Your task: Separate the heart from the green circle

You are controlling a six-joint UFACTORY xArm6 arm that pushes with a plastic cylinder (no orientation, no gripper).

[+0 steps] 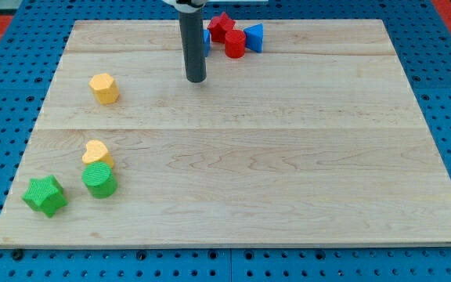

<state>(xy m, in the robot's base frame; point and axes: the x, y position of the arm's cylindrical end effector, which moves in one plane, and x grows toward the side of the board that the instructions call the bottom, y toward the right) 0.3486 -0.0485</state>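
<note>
- My tip (196, 79) sits high on the counter (288, 157), near the view's top, just left of the red/blue cluster and well apart from the task pair.
- No fingers on this rig, just the bare rod, so there is nothing to open, close or hold.
- Yellow heart (96, 152) is at the view's lower left, touching the green circle (99, 181), which sits right below it.
- Green star (45, 195) is just left of the circle, apart from it. Yellow hexagon-ish block (104, 88) is above the heart, well apart.
- At the top: red star (221, 26), red block (236, 43), blue triangle (254, 37); a sliver of another blue block (207, 36) shows behind the rod, shape unreadable.
- Suggested approach: bring the tip down the open middle, come in on the heart's right side at the seam, and push the heart up-left or straight up, away from the circle.
- Hit the heart above the seam; too low and the circle likely drags along.
- Risk: pushing straight up far enough may run into the yellow hexagon-ish block; keep the stroke short.
- Alternative: push the circle rightward instead; clear board there.
- No brands, labels or writing readable.
</note>
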